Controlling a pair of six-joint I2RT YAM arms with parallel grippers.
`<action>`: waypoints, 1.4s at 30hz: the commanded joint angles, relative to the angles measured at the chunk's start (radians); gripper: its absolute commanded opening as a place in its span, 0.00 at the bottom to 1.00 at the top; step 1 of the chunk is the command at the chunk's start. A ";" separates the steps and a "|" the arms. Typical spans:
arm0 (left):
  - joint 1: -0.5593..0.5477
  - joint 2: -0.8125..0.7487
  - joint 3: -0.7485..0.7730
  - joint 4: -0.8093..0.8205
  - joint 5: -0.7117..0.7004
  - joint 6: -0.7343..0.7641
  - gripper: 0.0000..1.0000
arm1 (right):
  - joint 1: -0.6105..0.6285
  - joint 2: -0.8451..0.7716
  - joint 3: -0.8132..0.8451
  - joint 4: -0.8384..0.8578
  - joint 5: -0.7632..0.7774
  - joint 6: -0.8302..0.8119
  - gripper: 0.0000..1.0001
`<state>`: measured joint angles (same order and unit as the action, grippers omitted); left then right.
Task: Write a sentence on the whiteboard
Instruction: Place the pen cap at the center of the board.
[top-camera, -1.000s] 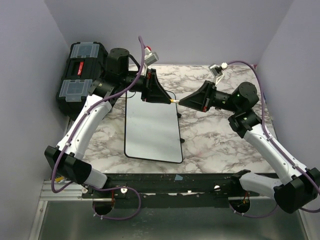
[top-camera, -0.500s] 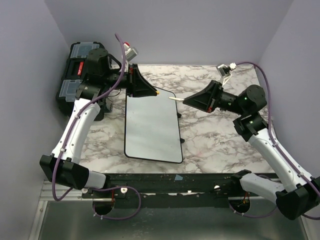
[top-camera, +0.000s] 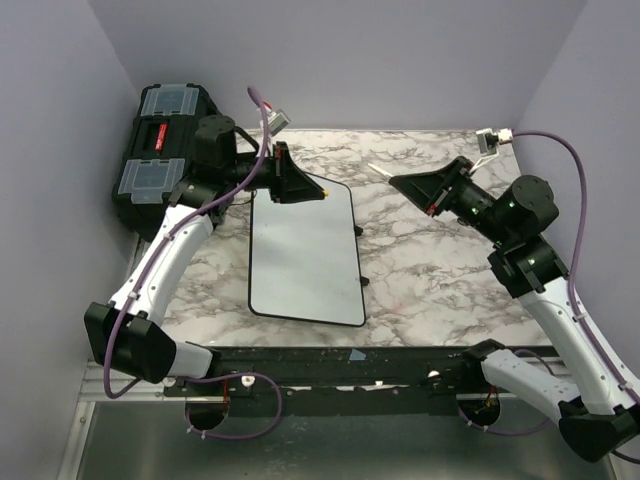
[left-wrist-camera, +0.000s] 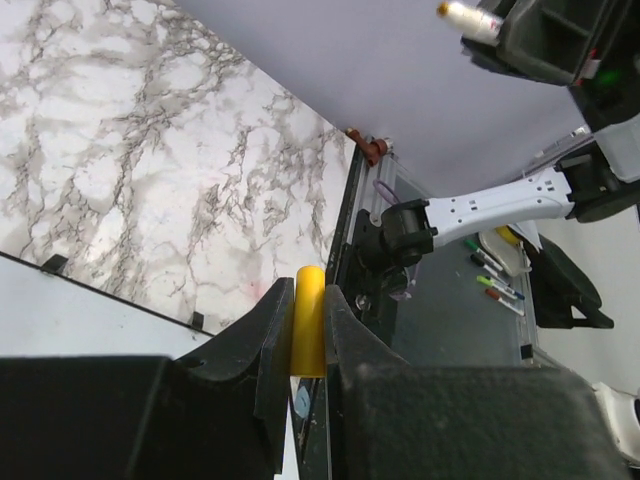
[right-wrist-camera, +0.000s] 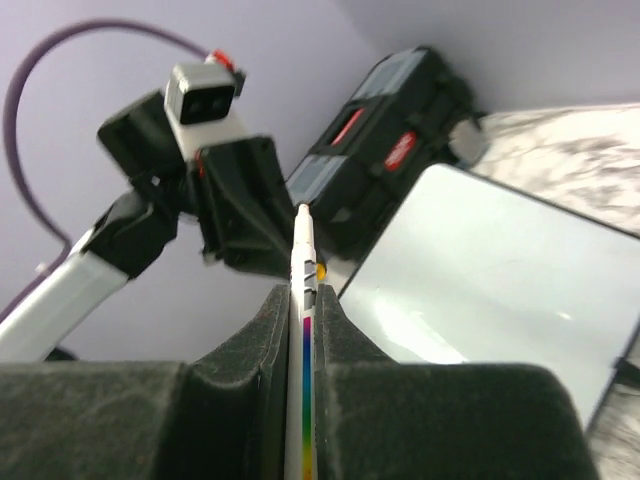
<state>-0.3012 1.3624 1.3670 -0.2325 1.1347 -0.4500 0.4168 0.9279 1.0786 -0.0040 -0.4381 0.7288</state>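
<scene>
Whiteboard (top-camera: 305, 255) laid flat on marble table (top-camera: 440, 270), left of centre. Yellow cap (left-wrist-camera: 308, 330) clamped in left fingers (left-wrist-camera: 245, 350) above board's far edge; white marker (right-wrist-camera: 302, 290) gripped by right fingers (right-wrist-camera: 245, 345), held above table.

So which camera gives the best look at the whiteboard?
The top external view: the whiteboard lies flat in frame and almost its whole outline shows. The right wrist view catches a large slanted part of it; the left wrist view shows only an edge strip.
</scene>
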 joint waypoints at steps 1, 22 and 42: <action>-0.099 0.080 -0.018 0.066 -0.163 -0.020 0.00 | -0.005 -0.034 0.061 -0.152 0.357 -0.079 0.01; -0.511 0.644 0.058 0.369 -0.763 -0.053 0.00 | -0.004 -0.058 0.089 -0.237 0.757 -0.110 0.01; -0.605 0.844 0.200 0.334 -0.856 -0.032 0.26 | -0.005 -0.070 0.047 -0.240 0.768 -0.104 0.01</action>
<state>-0.8822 2.1818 1.5364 0.1055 0.2947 -0.5018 0.4168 0.8703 1.1400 -0.2321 0.2916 0.6342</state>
